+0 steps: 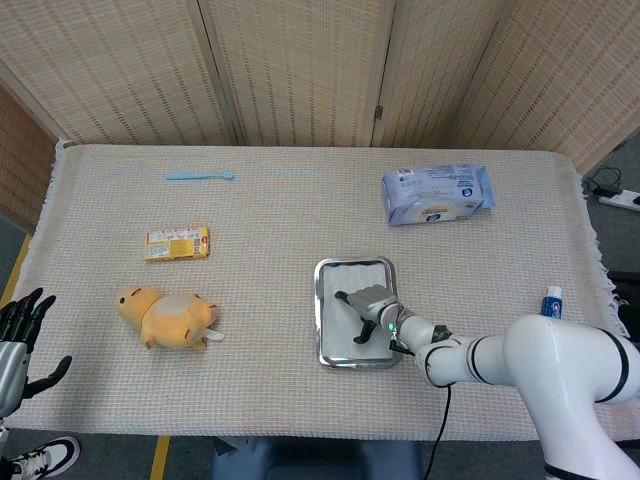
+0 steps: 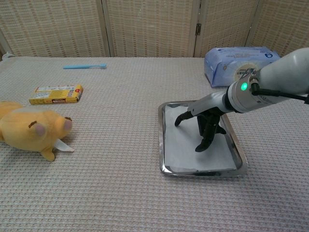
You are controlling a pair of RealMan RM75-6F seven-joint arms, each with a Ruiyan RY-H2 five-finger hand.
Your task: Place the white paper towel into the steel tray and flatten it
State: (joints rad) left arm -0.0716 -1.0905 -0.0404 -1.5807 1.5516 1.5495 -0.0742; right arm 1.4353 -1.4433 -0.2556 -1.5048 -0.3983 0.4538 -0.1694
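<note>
The white paper towel point(image 2: 186, 145) is already inside the rectangular steel tray point(image 2: 165, 145), lying on its floor w/ the tray rim showing all round it, so the placing part looks done. The tray sits on the woven tabletop point(image 2: 120, 183) right of centre, toward the near edge.

The robot's right hand point(image 2: 203, 126) is down over the towel, fingers apart and pointing downward, one fingertip point(image 2: 200, 147) pressing or at least touching the sheet near its middle. It holds nothing; it's smoothing, not gripping. In the head view the same hand point(image 1: 362, 310) covers the middle of the tray.

Towel looks mostly flat from the chest view: no obvious folds or raised corners, though the far right corner is hidden behind the hand, so can't vouch for that bit. My read: the flattening is well along, maybe one more pass toward the near edge, then lift out.

The left hand point(image 1: 18, 335) is at the far left, off the tabletop edge, fingers spread, holding nothing, not involved.

Other stuff well away from the tray: yellow plush toy point(image 2: 29, 130), yellow snack box point(image 2: 55, 94), light blue toothbrush point(image 2: 84, 66), blue wet-wipes pack point(image 2: 239, 60) beyond the tray.
</note>
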